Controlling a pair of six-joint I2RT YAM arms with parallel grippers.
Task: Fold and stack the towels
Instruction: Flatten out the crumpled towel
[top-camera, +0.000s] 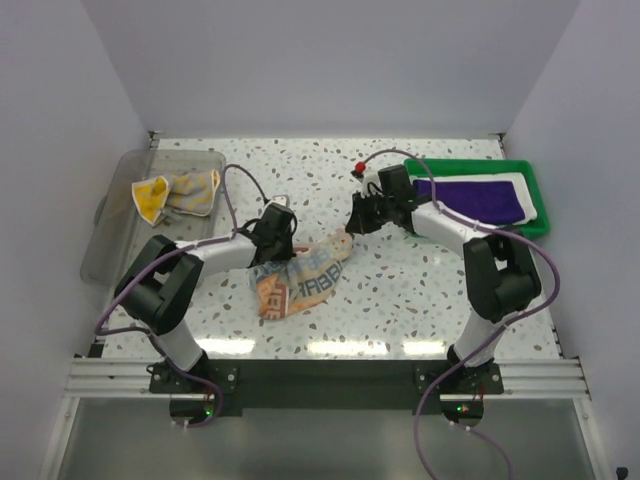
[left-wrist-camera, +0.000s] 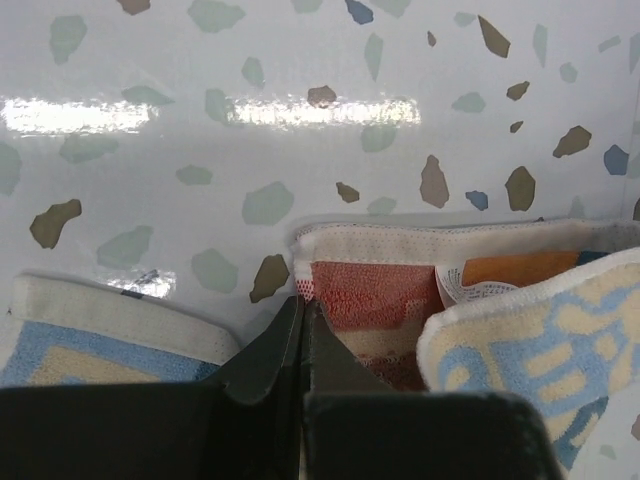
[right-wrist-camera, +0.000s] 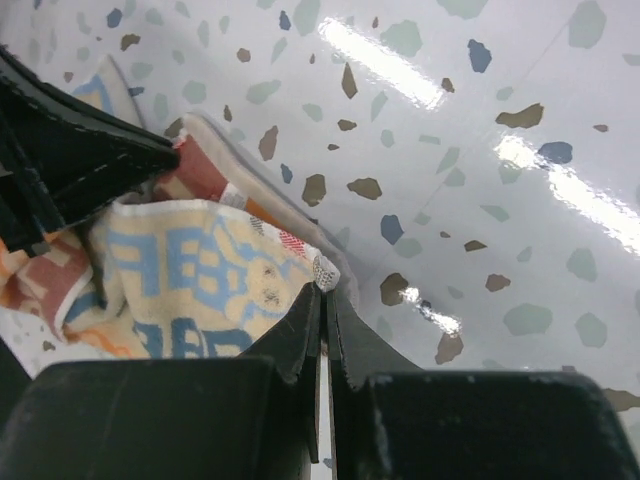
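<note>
Bright, even light from above. Long white glare bands on the table (top-camera: 420, 280) near its front edge; soft shadows on it; wrist views blurred close up.

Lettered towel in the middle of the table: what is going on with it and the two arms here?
Both arms are working on the lettered towel, which lies crumpled mid-table, not yet folded. The left gripper is shut on one corner of it, and the right gripper is shut on another. A purple towel lies flat on a white towel in the green tray at the right.
</note>
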